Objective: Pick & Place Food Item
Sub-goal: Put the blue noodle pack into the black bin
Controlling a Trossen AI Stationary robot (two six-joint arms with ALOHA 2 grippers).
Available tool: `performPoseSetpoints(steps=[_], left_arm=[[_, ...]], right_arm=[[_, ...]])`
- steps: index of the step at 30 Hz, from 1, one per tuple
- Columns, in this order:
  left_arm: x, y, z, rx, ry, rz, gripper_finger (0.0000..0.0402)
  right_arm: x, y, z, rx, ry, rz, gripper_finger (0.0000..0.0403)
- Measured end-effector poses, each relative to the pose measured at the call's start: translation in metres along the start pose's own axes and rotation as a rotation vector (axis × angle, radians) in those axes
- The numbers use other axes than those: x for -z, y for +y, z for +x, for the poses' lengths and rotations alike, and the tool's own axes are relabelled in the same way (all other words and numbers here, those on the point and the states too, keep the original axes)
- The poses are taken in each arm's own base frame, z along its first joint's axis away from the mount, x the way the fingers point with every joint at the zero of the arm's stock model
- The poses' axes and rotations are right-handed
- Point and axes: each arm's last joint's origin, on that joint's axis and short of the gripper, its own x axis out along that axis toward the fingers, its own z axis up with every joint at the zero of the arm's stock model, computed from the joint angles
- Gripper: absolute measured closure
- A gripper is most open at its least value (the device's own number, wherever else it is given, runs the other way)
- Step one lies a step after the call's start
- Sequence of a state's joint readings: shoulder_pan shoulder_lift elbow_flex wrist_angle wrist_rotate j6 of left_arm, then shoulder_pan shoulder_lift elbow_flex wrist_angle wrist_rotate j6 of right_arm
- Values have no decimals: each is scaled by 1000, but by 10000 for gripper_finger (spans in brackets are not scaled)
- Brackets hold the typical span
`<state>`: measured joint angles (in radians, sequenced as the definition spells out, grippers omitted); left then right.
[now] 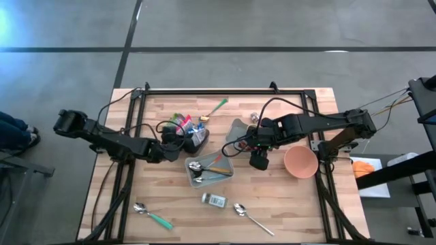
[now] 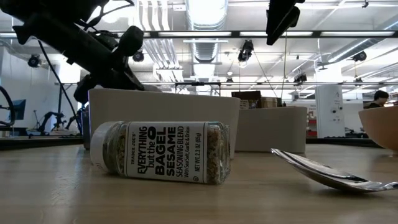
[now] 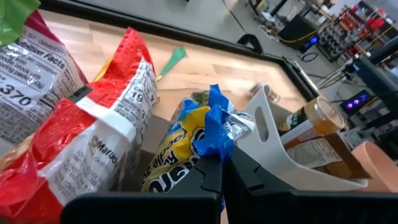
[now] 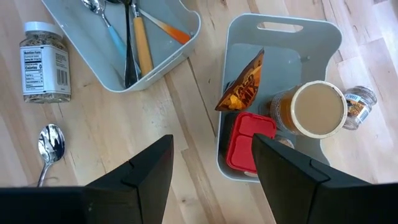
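Overhead, one camera looks straight down on the wooden counter (image 1: 286, 211); a second sits at counter level, close behind a seasoning jar (image 2: 160, 152). Each wrist camera peers past its own fingers (image 4: 134, 177). The right wrist view and the overhead share the cutlery tray (image 4: 180, 38).

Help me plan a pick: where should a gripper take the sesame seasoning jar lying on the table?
Grip the seasoning jar across the middle of its round body, coming from straight above. It lies on its side on bare wood, so both flanks are free; the nearby spoon lies clear of them.
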<state>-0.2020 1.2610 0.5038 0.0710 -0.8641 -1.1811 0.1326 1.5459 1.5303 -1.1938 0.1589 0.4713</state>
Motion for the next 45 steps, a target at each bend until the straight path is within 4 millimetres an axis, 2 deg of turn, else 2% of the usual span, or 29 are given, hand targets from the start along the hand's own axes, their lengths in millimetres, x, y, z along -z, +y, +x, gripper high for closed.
performPoseSetpoints(steps=[19, 31, 35, 41, 45], left_arm=[[7, 12, -1, -62, 130, 47, 401], [9, 12, -1, -45, 194, 27, 398], [10, 12, -1, -44, 209, -6, 370], [9, 11, -1, -43, 209, -16, 293], [3, 2, -4, -7, 221, -37, 247]], right_arm=[[0, 0, 0, -1, -3, 1, 188], [0, 0, 0, -4, -2, 0, 188], [0, 0, 0, -4, -1, 0, 188], [0, 0, 0, -5, 0, -1, 188], [0, 0, 0, -6, 0, -4, 188]])
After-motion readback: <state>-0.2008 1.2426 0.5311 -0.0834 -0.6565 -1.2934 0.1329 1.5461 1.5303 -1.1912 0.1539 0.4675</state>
